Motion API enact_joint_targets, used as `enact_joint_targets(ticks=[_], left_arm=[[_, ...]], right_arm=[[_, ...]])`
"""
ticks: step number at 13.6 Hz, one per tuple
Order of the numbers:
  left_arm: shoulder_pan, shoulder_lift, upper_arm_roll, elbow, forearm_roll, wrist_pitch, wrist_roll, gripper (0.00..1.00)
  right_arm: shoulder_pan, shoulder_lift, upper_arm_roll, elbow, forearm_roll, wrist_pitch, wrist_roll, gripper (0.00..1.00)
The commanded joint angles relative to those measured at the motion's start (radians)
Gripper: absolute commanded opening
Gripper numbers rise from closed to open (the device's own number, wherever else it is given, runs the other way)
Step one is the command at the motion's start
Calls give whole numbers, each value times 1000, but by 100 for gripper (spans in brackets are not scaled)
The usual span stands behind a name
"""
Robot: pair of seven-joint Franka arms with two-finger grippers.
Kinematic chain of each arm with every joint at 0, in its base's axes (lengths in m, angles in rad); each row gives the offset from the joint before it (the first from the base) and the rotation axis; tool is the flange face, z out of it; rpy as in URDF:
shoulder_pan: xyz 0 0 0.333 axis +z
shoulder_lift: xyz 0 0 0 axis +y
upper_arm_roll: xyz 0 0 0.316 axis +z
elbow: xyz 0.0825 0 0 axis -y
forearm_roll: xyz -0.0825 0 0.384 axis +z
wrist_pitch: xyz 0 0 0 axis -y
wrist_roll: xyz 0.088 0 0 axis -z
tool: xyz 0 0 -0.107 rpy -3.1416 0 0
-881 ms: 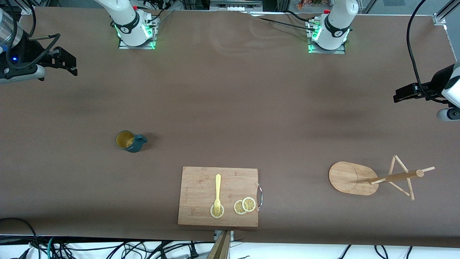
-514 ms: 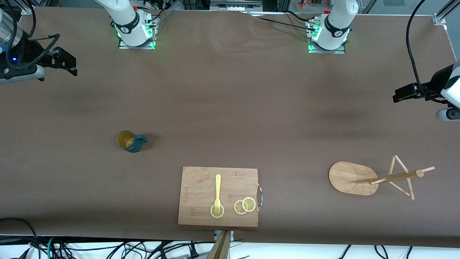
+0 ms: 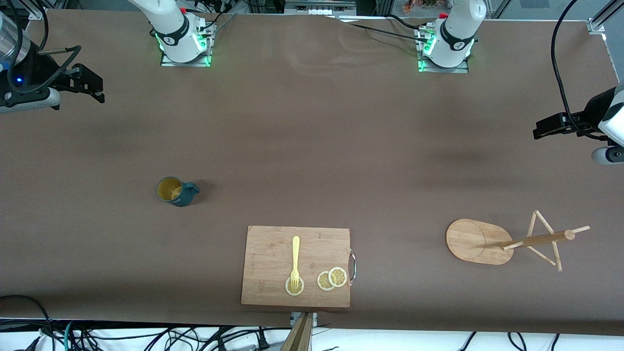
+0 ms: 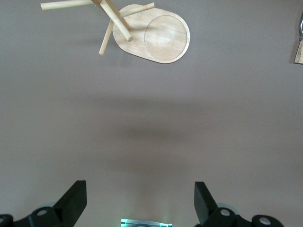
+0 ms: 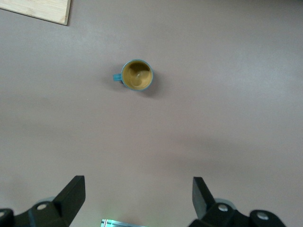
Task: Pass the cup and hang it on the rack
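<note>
Cup: the small dark teal-blue mug with a yellow inside and a loop handle point(image 3: 176, 191) point(image 5: 137, 75) stands upright on the brown desk point(image 3: 312, 146), well apart from the right jaws, untouched.
Right gripper: the black right gripper point(image 3: 90, 83) point(image 5: 137, 201) hangs over the desk at the right arm's end, jaws spread wide, nothing between them.
Rack: the light wooden mug tree with an oval base point(image 3: 507, 241) point(image 4: 142, 28) stands toward the left arm's end, well apart from the left jaws, pegs bare.
Left gripper: the black left gripper point(image 3: 548, 127) point(image 4: 140, 203) hangs over the desk's left-arm end, jaws wide apart, holding nothing.
Board: the rectangular bamboo cutting board point(image 3: 273, 253) lies between cup and rack, nearer the front camera, carrying a yellow plastic fork point(image 3: 295, 262) and round lemon slices point(image 3: 332, 279).
</note>
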Motion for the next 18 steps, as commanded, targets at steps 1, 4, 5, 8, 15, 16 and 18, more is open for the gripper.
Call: enact_joint_targets(ticks=[1, 4, 5, 8, 15, 16, 18], left_arm=[[6, 17, -3, 34, -21, -9, -2, 100], [3, 17, -3, 34, -23, -9, -2, 100], [3, 17, -3, 34, -23, -9, -2, 100], [6, 17, -3, 34, -23, -9, -2, 100], [8, 17, -3, 34, -29, -9, -2, 100], [6, 17, -3, 34, -29, -9, -2, 100], [8, 17, -3, 34, -28, -9, -1, 100]], right_arm=[[-14, 15, 11, 25, -3, -10, 8, 100], [-14, 15, 11, 23, -1, -15, 10, 100], [-14, 15, 11, 25, -1, -15, 10, 100], [-14, 15, 11, 25, -1, -11, 10, 100], [-14, 15, 11, 23, -1, -5, 10, 100], [-14, 27, 11, 23, -1, -2, 7, 100], [-14, 41, 11, 23, 2, 19, -1, 100]])
